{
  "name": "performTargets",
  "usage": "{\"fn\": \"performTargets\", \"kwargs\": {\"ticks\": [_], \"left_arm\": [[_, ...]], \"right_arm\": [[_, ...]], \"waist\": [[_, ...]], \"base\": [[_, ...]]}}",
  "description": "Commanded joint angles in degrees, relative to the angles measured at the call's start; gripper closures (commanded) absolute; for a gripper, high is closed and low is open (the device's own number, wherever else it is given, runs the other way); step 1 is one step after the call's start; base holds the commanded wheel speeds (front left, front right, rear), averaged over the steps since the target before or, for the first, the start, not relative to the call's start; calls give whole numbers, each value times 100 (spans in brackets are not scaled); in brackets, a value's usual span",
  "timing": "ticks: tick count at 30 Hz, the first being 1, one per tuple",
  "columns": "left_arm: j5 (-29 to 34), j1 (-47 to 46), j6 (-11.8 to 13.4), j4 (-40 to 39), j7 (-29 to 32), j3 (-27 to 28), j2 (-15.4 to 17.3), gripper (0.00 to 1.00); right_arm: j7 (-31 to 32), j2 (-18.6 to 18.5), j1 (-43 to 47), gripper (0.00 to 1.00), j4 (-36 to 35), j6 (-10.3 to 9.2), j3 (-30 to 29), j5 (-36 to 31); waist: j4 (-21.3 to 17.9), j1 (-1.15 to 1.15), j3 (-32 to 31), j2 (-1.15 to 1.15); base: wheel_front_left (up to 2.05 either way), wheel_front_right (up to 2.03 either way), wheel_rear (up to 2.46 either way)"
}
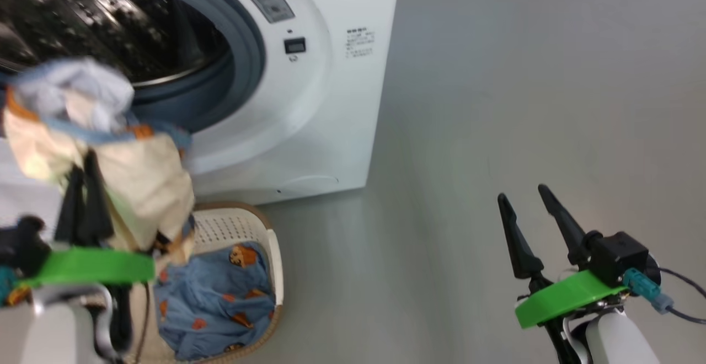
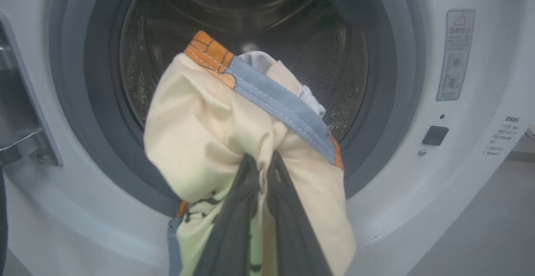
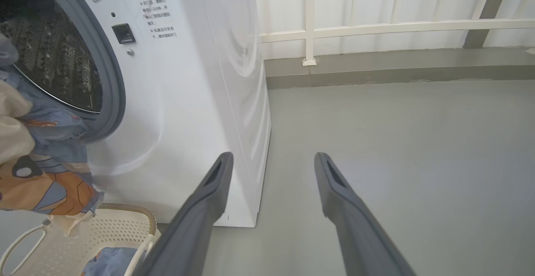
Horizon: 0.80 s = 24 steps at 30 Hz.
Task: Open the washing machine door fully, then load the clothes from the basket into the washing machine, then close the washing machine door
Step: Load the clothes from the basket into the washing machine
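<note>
The washing machine (image 1: 309, 105) stands on a smooth grey floor (image 1: 524, 88) (matte, faintly sheened), its drum mouth uncovered and ringed by a grey-blue gasket (image 1: 251, 44). Beyond the machine's white flank a low grey kerb (image 3: 397, 65) carries a cream railing (image 3: 376, 27) against a pale wall (image 3: 418, 0). Right before the machine's opening the left gripper (image 2: 262, 159) is pinched tight on a cream, orange and blue bundle of the clothes (image 2: 200, 134), level with the gasket's lower lip. The basket (image 1: 277, 265) sits on the floor at the machine's foot, a blue printed garment (image 1: 215, 303) in it. The right gripper (image 1: 522, 192) hovers over bare floor well off the machine's side, fingers spread wide, holding nothing.
</note>
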Motion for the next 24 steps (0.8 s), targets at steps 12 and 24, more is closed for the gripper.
{"fn": "performTargets", "kwargs": {"ticks": [12,24], "left_arm": [[49,-2391,-15,1051,-36,197,937,100],[-180,-4244,-16,2377,394,-222,1303,100]], "right_arm": [[-28,40,-524,0,-320,16,202,163],[-28,70,-839,0,-341,16,345,243]], "waist": [[-535,0,1644,0],[-588,0,2422,0]], "base": [[0,0,0],[0,0,0]]}}
